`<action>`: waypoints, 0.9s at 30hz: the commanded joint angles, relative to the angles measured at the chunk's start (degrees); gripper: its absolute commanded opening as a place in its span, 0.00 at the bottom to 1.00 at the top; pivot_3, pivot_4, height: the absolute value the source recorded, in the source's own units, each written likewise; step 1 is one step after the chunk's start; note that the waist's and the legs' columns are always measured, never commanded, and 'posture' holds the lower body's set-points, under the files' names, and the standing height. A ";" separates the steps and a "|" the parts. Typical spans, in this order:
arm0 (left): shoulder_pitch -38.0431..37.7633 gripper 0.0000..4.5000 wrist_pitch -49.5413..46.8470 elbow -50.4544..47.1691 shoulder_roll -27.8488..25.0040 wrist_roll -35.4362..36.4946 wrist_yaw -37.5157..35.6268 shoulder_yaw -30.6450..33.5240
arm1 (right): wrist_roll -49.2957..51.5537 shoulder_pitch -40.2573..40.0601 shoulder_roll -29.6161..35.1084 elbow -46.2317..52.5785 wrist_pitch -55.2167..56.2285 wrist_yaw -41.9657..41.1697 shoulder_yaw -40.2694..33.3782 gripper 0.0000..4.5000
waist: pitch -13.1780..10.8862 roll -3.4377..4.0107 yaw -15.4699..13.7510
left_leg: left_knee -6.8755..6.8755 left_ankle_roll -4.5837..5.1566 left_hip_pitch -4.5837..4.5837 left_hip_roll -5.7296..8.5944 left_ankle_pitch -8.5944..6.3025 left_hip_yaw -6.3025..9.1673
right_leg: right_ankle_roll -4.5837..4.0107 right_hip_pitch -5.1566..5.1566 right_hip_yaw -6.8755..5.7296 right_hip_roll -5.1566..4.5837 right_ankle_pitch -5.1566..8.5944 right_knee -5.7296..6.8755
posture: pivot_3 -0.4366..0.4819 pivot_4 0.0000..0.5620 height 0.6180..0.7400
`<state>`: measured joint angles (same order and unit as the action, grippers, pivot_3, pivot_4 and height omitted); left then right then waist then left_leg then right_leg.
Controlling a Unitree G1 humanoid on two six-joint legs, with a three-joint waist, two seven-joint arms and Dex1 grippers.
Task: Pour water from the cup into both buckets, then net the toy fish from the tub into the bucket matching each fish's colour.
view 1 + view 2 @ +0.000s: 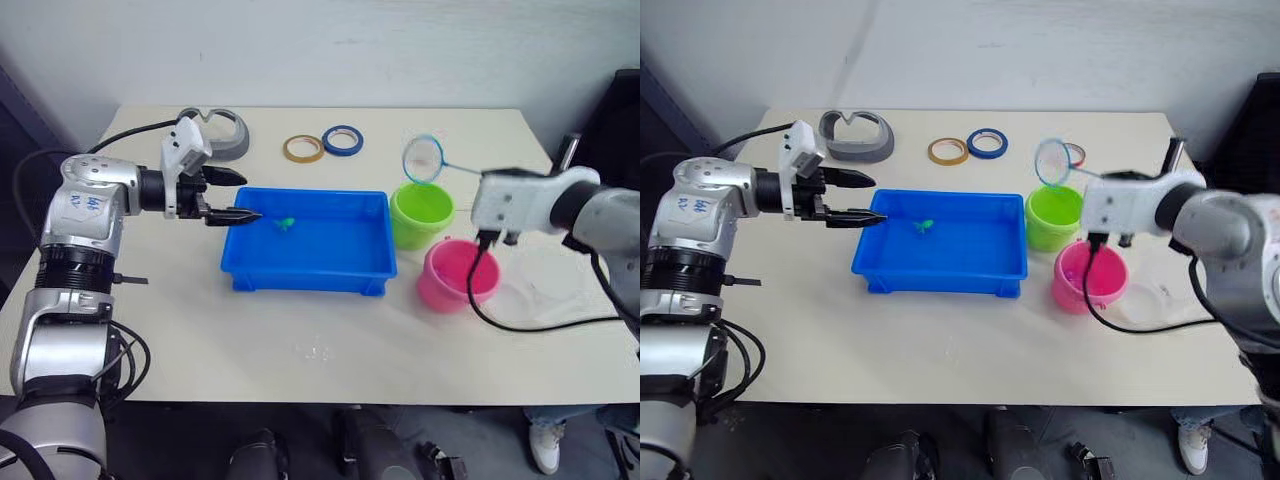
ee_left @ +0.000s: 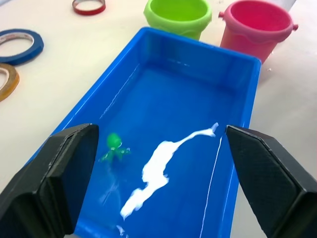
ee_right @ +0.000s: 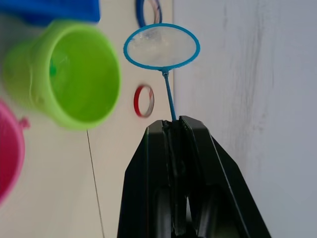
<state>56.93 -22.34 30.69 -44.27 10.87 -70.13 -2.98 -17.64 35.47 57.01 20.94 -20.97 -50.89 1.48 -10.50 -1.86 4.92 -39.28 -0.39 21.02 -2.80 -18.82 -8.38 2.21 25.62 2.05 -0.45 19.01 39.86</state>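
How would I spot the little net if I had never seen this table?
Start at the big blue tub in the middle of the table, then look past its end to the green bucket. Held over the table just beyond that bucket, gripped by the right gripper, is the net. Unlike the flat tape rings nearby, it has a thin handle and a see-through mesh.

I see the tub (image 1: 305, 262) mid-table with one toy fish (image 1: 286, 224) in it; right of it sit two buckets (image 1: 421, 214), tape rings (image 1: 303, 149) behind, the cup (image 1: 553, 288) farthest right.
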 commanded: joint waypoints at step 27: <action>-16.91 0.99 -7.03 -15.01 -13.82 4.08 4.61 11.96 | 0.24 8.26 -26.56 -15.44 -9.50 5.50 22.54 0.00 | 0.05 -0.08 0.08 | 0.00 0.07 0.11 0.05 -0.02 0.04 | -0.01 0.04 -0.04 -0.08 0.01 -0.03 | 0.48 0.27 0.98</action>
<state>40.00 -29.06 17.67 -56.66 13.84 -65.85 6.88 -17.29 42.10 31.04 4.86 -31.16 -46.19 24.53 -10.46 -1.94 5.01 -39.28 -0.32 21.13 -2.75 -18.85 -8.35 2.20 25.66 2.01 -0.54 19.02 39.83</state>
